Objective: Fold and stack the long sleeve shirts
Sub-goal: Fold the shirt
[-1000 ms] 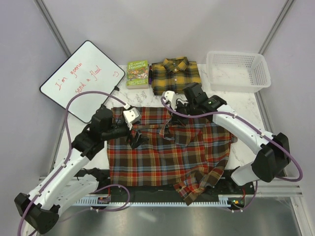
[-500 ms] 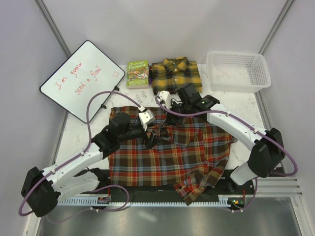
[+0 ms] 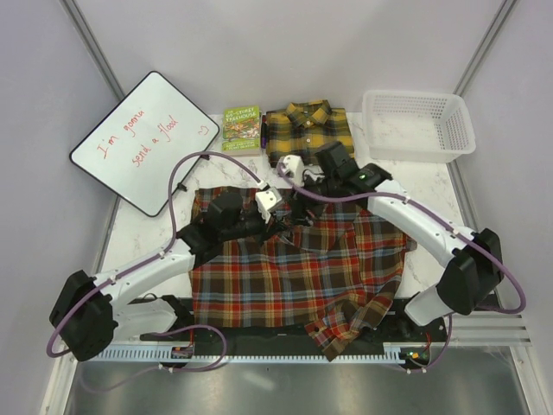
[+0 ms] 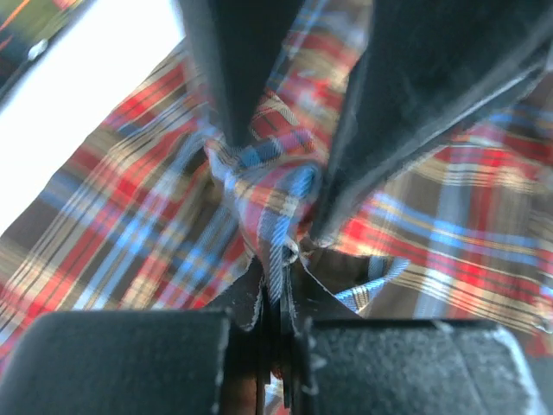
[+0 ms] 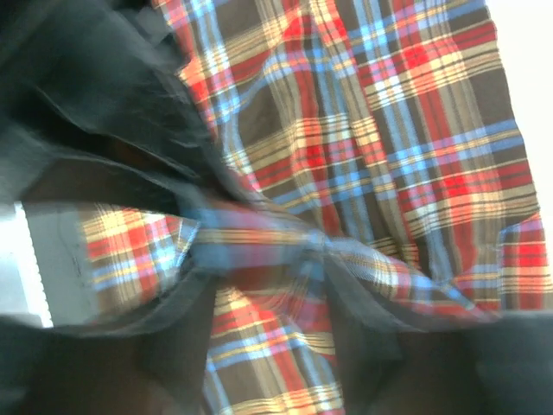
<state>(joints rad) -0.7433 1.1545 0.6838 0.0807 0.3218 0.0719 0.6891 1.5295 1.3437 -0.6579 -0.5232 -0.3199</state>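
Observation:
The red-brown plaid long sleeve shirt (image 3: 294,277) lies spread on the table, with one sleeve hanging over the near edge. The yellow and black long sleeve shirt (image 3: 308,131) lies folded at the back. Both grippers meet at the red-brown shirt's upper middle. My left gripper (image 3: 281,226) is shut on a raised fold of the red-brown shirt (image 4: 268,186), pinched between its jaws (image 4: 278,259). My right gripper (image 3: 302,212) stands right beside it, fingers apart, with the bunched fabric (image 5: 285,233) lying across the gap (image 5: 263,268). The right wrist view is blurred.
A whiteboard (image 3: 143,138) with red writing lies at the back left. A small green book (image 3: 242,128) sits next to the yellow shirt. A white basket (image 3: 419,125) stands at the back right on the marble table (image 3: 432,186).
My left arm swung right to the raised fold and its jaws went from wide open to shut on it. My right gripper's jaws, shut on that fold before, have parted.

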